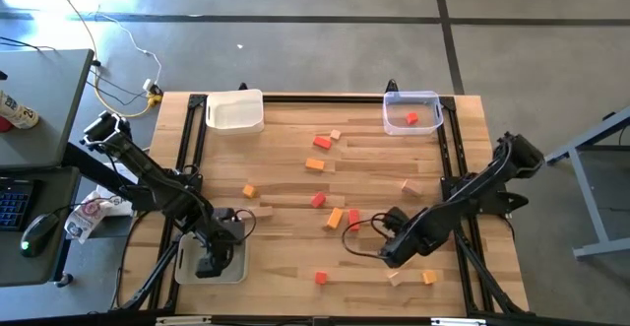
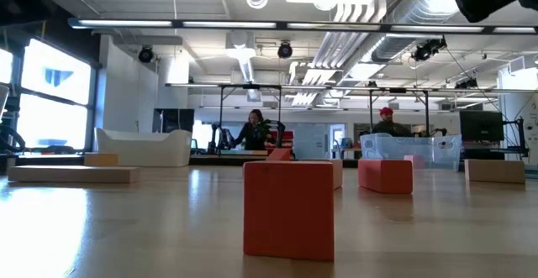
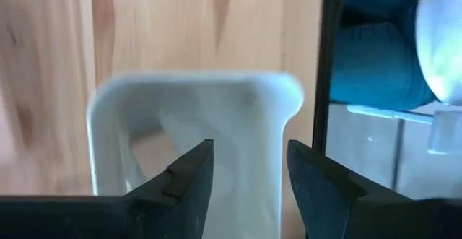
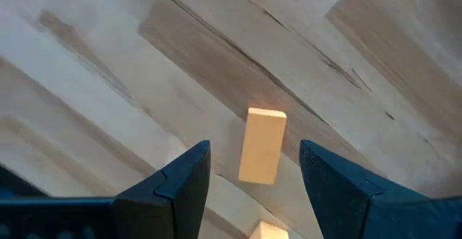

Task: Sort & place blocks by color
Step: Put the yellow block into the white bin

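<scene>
Small red, orange and tan blocks lie scattered flat on the wooden table (image 1: 295, 183). My left gripper (image 3: 249, 174) is open and empty over the translucent tray (image 1: 187, 267) at the near left corner. That tray also shows in the left wrist view (image 3: 108, 109). My right gripper (image 4: 253, 170) is open and empty above the near right part of the table. A tan block (image 4: 262, 145) lies on the wood just beyond its fingertips, untouched. That block (image 1: 396, 278) lies next to an orange block (image 1: 429, 277). One red block (image 1: 410, 119) lies in the clear tray (image 1: 425, 97) at the far right.
A white tray (image 1: 234, 109) stands at the far left of the table. A red block (image 2: 288, 207) stands close to the low camera, with an orange-red one (image 2: 385, 175) and a tan bar (image 2: 71, 174) farther off. Black rails (image 1: 448, 159) line the table's sides. People sit in the room behind.
</scene>
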{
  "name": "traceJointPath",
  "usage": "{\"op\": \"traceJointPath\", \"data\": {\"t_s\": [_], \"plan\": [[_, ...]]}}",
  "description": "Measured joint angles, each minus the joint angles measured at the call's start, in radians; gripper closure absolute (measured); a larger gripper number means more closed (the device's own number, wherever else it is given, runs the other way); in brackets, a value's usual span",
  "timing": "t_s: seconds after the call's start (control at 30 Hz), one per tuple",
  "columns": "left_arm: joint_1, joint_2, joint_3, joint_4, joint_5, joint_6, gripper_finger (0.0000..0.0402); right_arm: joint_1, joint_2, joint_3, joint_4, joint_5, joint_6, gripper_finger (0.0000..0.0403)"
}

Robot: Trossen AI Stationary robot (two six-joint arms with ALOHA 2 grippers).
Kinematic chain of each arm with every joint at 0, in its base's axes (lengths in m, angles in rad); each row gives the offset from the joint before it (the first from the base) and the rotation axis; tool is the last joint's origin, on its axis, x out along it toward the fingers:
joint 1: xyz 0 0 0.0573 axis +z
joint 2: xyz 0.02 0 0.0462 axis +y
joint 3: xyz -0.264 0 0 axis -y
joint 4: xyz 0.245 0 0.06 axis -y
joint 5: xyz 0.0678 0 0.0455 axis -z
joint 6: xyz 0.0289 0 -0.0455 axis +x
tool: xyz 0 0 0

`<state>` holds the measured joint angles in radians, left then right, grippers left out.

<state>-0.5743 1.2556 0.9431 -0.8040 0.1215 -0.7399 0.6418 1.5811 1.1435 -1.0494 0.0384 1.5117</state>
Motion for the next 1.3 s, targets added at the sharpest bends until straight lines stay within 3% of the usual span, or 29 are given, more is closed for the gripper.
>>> {"op": "traceJointPath", "data": {"t_s": [0.3,0.53,0.9,1.3], "plan": [[0.027,0.0,0.057,-0.002,-0.129,0.226,0.0243,0.0,0.097,0.0,0.012,-0.142,0.003,0.0203],[0.091,0.0,0.057,-0.003,-0.152,0.343,0.0243,0.0,0.144,0.0,0.028,-0.189,-0.035,0.0203],[0.157,0.0,0.057,-0.004,-0.156,0.417,0.0243,0.0,0.224,0.0,0.042,-0.241,-0.028,0.0203],[0.182,0.0,0.057,-0.006,-0.156,0.437,0.0243,0.001,0.235,-0.107,0.145,-0.279,0.0,0.0203]]}}
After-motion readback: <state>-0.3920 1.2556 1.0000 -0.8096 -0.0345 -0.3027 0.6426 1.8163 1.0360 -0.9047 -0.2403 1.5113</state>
